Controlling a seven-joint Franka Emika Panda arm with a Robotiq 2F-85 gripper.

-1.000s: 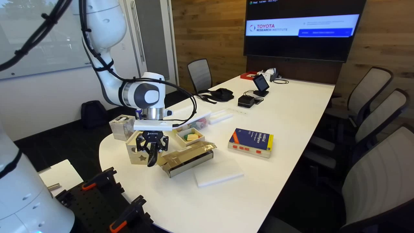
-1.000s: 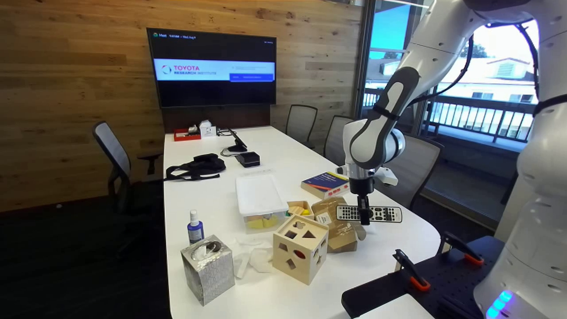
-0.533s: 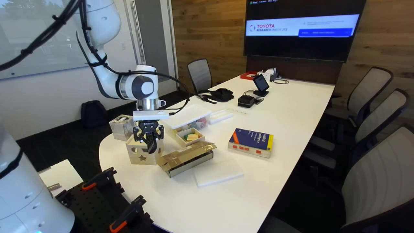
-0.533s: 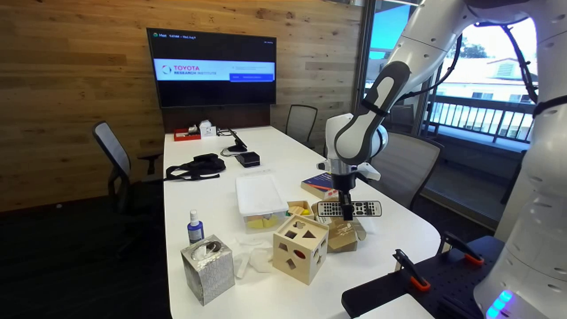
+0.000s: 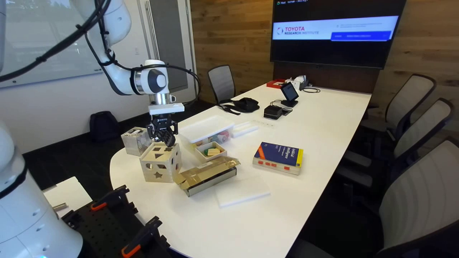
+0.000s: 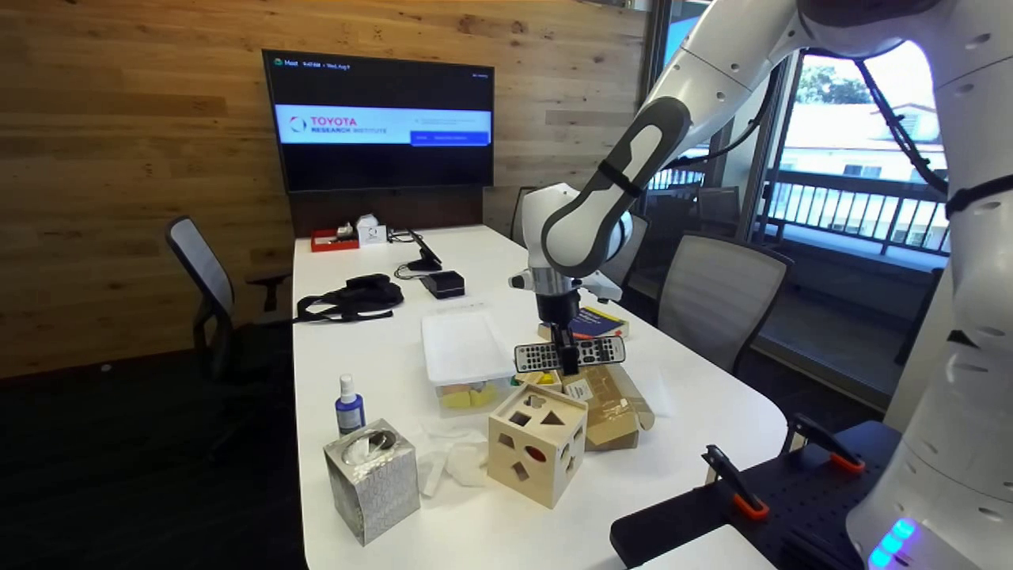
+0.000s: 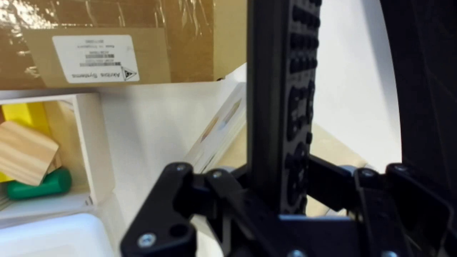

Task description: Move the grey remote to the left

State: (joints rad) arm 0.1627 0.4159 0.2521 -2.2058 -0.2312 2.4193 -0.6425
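Grey remote [image 7: 275, 100] sits across our gripper [image 6: 568, 362], fingers [image 7: 328, 180] clamped near its middle, likely for balance; we hold it aloft, presumably to clear the wooden cube [image 6: 535, 438] going left.

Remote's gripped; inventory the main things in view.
remote: 1, grey, above table
sorter cube: 1, beige, near end
cardboard box: 1, brown, beside sorter cube
block tray: 1, beige, beside cardboard box
lidded bin: 1, clear-white, beside block tray
book: 1, mostly blue, right side
tissue box: 1, silver, left side
spray bottle: 1, blue, left side
wall screen: 1, black, far end
chairs: at least 4, grey, around table
arm: 1, white, over table
tool: 1, black, closed on remote
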